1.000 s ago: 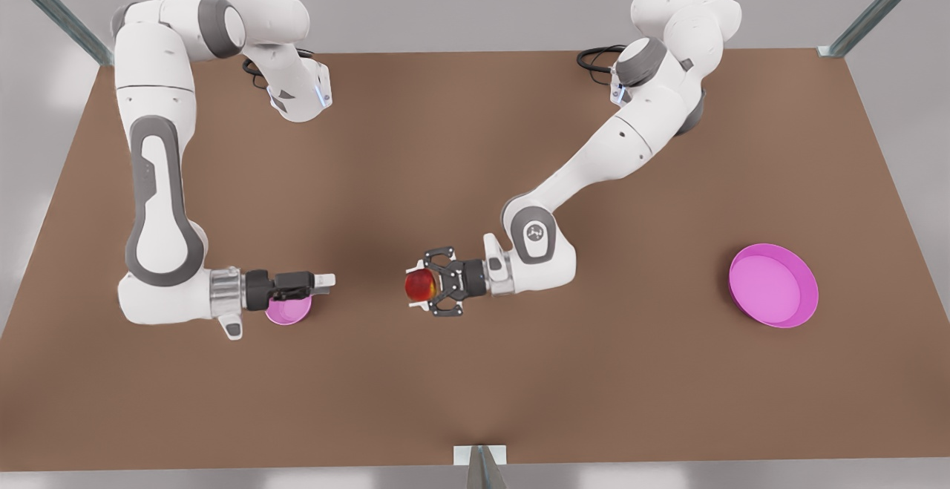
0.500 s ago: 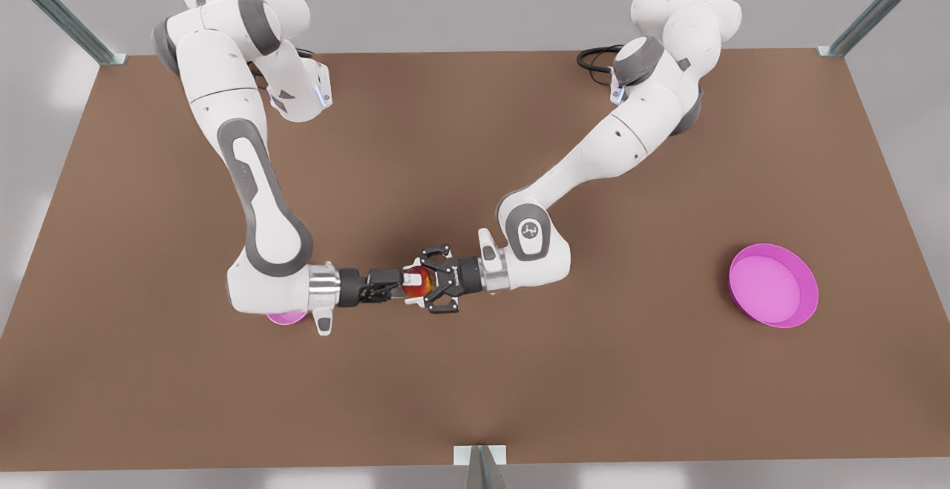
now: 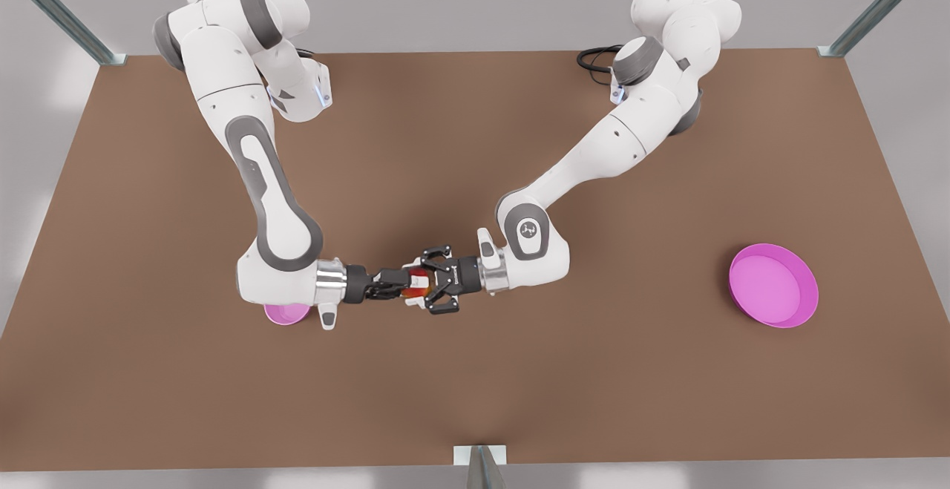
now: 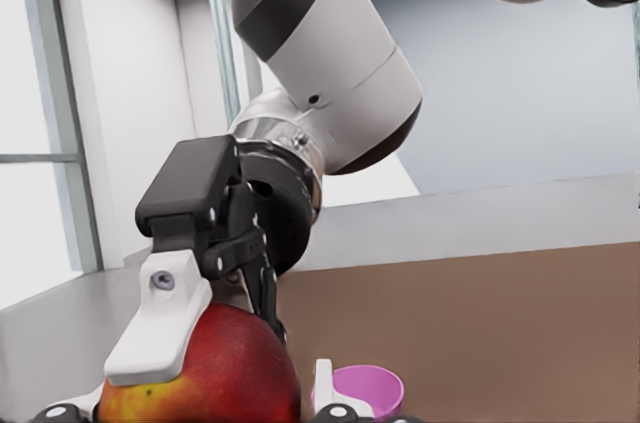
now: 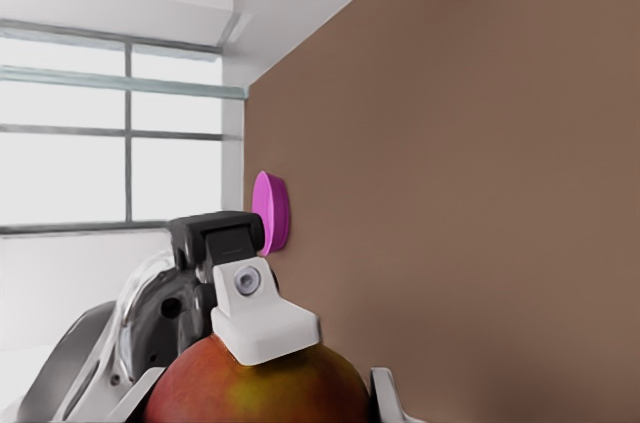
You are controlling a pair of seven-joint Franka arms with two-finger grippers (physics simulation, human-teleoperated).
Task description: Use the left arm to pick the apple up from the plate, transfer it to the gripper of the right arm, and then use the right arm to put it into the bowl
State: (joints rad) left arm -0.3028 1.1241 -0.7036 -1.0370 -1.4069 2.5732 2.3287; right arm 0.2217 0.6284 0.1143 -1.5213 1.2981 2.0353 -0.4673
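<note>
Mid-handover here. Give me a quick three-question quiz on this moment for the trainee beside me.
1. True or false: the apple lies on the plate.
2. Which lies nearer the right gripper? A. the bowl B. the plate
3. Fill in: the left gripper and the right gripper meet above the ____ table.

Key
1. False: it sits between both grippers' fingers, above the table.
2. A
3. brown
</note>
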